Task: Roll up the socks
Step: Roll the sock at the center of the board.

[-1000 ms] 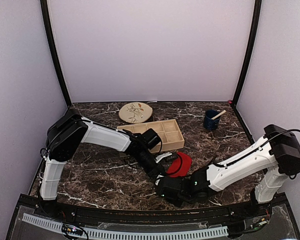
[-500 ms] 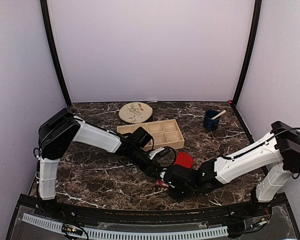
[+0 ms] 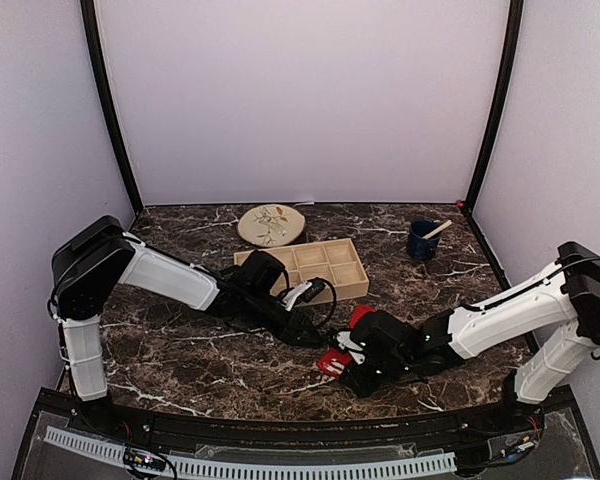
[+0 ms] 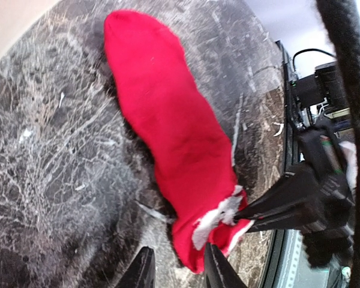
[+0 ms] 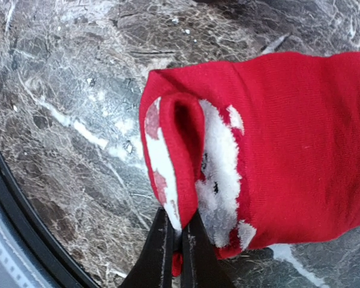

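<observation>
Red sock (image 4: 174, 138) lies stretched flat on the marble table (image 3: 180, 350), front and centre, just ahead of the wooden tray (image 3: 346, 291). The right gripper (image 5: 180, 235) is pinched tight on the folded cuff edge, white lining showing, holding that end at the table's near side. The left gripper (image 4: 179, 273) sits at the same cuff end, jaws partly apart, gripping nothing; whether its fingers (image 4: 145, 267) touch the fabric is hard to say. A plate (image 3: 271, 224) and blue cup (image 3: 421, 241) sit well behind.
</observation>
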Tool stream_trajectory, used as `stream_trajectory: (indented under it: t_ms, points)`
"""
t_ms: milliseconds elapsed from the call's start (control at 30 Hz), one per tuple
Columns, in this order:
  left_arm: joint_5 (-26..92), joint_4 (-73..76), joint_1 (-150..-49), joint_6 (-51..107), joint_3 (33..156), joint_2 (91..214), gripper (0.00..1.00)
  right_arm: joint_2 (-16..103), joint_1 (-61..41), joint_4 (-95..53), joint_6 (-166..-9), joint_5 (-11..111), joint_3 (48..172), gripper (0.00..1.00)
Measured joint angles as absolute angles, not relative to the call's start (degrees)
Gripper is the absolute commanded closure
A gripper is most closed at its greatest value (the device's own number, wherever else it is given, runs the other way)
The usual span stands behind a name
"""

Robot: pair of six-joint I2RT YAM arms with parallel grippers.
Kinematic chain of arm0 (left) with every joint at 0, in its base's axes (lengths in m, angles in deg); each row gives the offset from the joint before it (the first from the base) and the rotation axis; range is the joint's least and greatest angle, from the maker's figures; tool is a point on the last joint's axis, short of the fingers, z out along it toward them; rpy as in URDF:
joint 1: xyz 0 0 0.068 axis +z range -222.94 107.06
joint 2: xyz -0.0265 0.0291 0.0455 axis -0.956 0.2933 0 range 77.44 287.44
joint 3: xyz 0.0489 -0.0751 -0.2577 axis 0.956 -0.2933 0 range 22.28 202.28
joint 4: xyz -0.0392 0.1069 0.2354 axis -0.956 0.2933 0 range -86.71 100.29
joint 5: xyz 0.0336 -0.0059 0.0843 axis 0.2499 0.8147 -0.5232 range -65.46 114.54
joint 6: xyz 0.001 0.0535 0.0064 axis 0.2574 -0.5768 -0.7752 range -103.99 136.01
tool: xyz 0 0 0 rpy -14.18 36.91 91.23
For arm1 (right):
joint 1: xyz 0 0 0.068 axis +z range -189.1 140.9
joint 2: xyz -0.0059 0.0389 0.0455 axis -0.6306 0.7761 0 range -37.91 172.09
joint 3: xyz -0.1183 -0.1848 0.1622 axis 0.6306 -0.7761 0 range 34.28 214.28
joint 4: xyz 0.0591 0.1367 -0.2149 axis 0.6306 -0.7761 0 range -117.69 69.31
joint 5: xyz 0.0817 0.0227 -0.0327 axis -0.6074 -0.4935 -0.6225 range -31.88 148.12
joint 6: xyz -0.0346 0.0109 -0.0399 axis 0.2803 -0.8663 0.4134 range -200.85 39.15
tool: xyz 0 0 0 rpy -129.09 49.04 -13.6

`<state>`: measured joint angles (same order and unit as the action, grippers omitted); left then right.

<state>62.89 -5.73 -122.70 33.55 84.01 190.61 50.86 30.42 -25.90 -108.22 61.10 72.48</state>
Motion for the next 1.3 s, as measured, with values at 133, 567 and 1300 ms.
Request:
stream_trajectory:
  t_ms: [133,567,1300]
  points:
    - [62.86,-9.51,-122.72,33.57,81.04,187.92,0.66,50.32,28.21,-22.60,-110.25,56.29,70.62,1.00]
    - [61.79,-13.29,-127.93,25.31,76.04,184.25,0.59,48.77,19.71,-12.70,-117.03,39.22,63.67,1.00]
    - [45.66,-8.74,-137.54,4.48,75.51,181.12,0.57,50.71,16.34,-11.19,-118.84,26.76,62.88,1.00]
